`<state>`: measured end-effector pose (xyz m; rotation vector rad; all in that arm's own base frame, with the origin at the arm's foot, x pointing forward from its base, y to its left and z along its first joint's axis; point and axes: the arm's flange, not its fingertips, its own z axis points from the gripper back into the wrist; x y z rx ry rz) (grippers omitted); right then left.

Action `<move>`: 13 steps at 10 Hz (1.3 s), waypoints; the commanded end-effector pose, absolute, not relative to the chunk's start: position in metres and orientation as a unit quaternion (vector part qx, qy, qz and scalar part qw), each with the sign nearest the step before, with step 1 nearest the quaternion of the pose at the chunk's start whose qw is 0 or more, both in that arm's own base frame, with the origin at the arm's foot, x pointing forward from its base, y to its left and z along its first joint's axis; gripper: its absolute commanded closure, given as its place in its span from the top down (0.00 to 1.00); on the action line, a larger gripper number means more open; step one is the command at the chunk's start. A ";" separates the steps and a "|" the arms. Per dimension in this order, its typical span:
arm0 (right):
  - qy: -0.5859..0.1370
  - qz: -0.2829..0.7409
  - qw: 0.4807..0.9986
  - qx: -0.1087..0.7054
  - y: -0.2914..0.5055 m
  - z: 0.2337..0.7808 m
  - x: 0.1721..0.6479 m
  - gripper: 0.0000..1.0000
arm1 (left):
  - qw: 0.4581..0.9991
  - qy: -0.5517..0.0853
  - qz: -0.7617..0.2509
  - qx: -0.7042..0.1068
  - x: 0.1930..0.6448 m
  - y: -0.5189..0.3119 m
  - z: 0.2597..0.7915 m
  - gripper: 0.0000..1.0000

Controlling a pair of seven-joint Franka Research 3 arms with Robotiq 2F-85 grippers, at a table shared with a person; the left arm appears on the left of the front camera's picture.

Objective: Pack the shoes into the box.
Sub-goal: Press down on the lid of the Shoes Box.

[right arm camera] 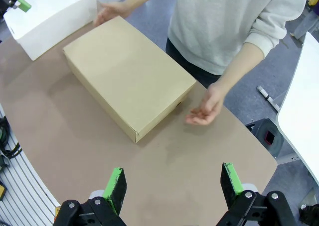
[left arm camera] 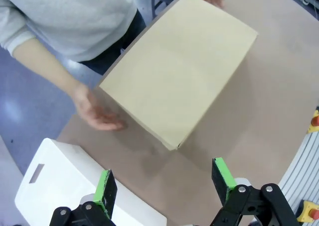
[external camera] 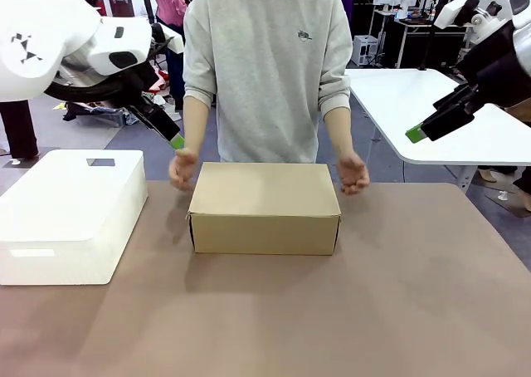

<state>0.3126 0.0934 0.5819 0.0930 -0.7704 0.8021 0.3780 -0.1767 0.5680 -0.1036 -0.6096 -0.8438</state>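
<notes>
The brown cardboard box [external camera: 264,207] stands shut at the middle of the table, its flap lid down. The shoes are hidden. A person in a grey sweater stands at the far side with one hand [external camera: 182,169] at the box's left end and the other hand [external camera: 353,174] at its right end. My left gripper [external camera: 177,141] hangs high to the left of the box. It is open and holds nothing, and in the left wrist view the box [left arm camera: 179,76] lies beyond the open gripper [left arm camera: 164,186]. My right gripper [external camera: 415,133] is raised at the right, also open and holding nothing, with the box [right arm camera: 127,71] ahead and to the left in its own view [right arm camera: 172,183].
A larger white rectangular box [external camera: 70,211] sits on the table's left side, close to the cardboard box. A white table [external camera: 415,103] stands behind at the right. Bare brown tabletop [external camera: 274,319] stretches in front of the box and to its right.
</notes>
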 end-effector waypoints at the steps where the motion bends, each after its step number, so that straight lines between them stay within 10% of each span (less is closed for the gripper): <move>1: -0.365 0.380 0.849 0.045 0.091 0.582 0.314 1.00 | 0.846 -0.315 -0.428 -0.049 0.373 -0.170 0.562 1.00; 13: -0.365 0.380 0.849 0.045 0.091 0.582 0.314 1.00 | 0.866 -0.291 -0.403 -0.049 0.378 -0.177 0.568 1.00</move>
